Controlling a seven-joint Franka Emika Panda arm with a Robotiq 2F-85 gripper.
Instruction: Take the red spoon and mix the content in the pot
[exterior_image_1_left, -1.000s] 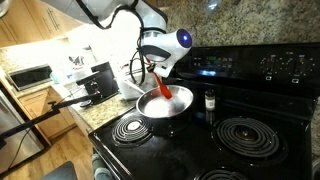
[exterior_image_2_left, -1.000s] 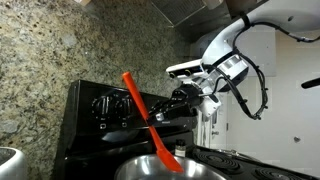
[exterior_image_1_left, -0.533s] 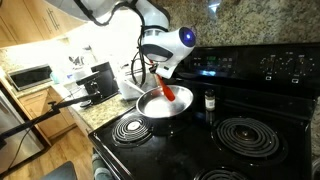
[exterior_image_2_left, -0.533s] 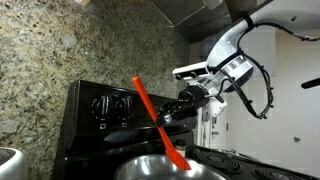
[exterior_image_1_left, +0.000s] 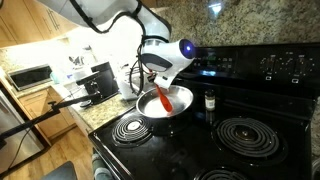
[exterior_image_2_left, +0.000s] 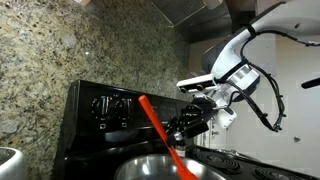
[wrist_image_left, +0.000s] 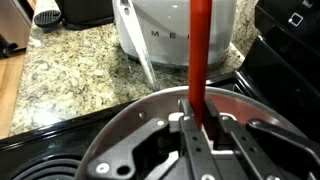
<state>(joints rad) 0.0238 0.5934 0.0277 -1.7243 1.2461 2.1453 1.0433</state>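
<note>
My gripper (wrist_image_left: 198, 122) is shut on the handle of the red spoon (wrist_image_left: 200, 50). In both exterior views the spoon (exterior_image_1_left: 163, 99) (exterior_image_2_left: 160, 128) slants down into the shiny silver pot (exterior_image_1_left: 176, 106) (exterior_image_2_left: 140, 170), its wide end inside the pot. The gripper (exterior_image_1_left: 158, 78) (exterior_image_2_left: 186, 124) holds the spoon from above the pot. In the wrist view the pot's rim (wrist_image_left: 120, 115) curves round the fingers. Only the spoon's end lies in the pot.
The pot sits on a back burner of a black stove (exterior_image_1_left: 250, 135). A small dark shaker jar (exterior_image_1_left: 209, 101) stands beside the pot. A white object (wrist_image_left: 150, 30) stands on the granite counter (wrist_image_left: 70, 75). A toaster (exterior_image_1_left: 100, 80) and microwave (exterior_image_1_left: 30, 76) stand further off.
The gripper has moved across the pot with the spoon; the spoon's wide end has shifted inside the pot and the handle's tilt has changed.
</note>
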